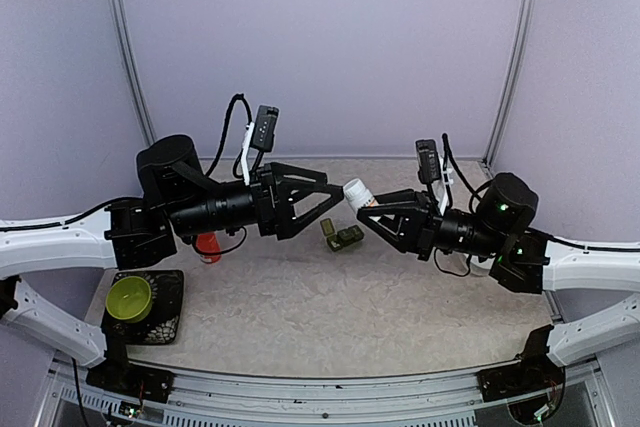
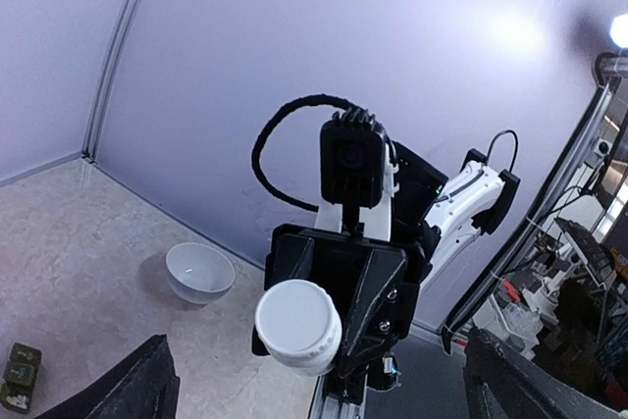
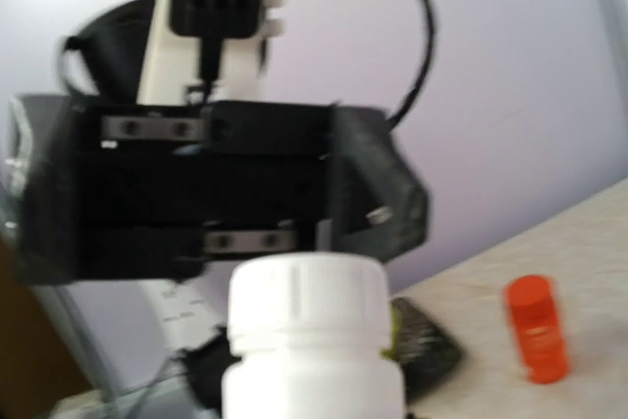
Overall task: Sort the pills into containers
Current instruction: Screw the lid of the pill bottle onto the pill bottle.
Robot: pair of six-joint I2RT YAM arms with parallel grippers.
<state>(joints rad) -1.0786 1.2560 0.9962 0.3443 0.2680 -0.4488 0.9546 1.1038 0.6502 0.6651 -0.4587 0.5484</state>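
Item 1. Left tool (image 1: 330, 204): held above the middle of the counter (image 1: 300, 317). Its fingers (image 2: 128, 390) are spread wide with nothing between them.

Item 2. Right tool (image 1: 365, 209): clamped on a white screw-cap bottle (image 1: 357, 191), which is carried in the air with the cap turned toward the left tool, just short of its fingertips.

Item 3. Green pill box (image 1: 343, 236): set on the counter around mid-width, toward the far edge, beneath the two tools and untouched. Any pills are too small to be told.

Item 4. Orange bottle (image 1: 207, 245): stood upright toward the left edge.

Item 5. Lime-green bowl (image 1: 129, 297): placed on a black stand at the near left corner.

Item 6. White bowl (image 2: 200, 272): seen near a walled edge.
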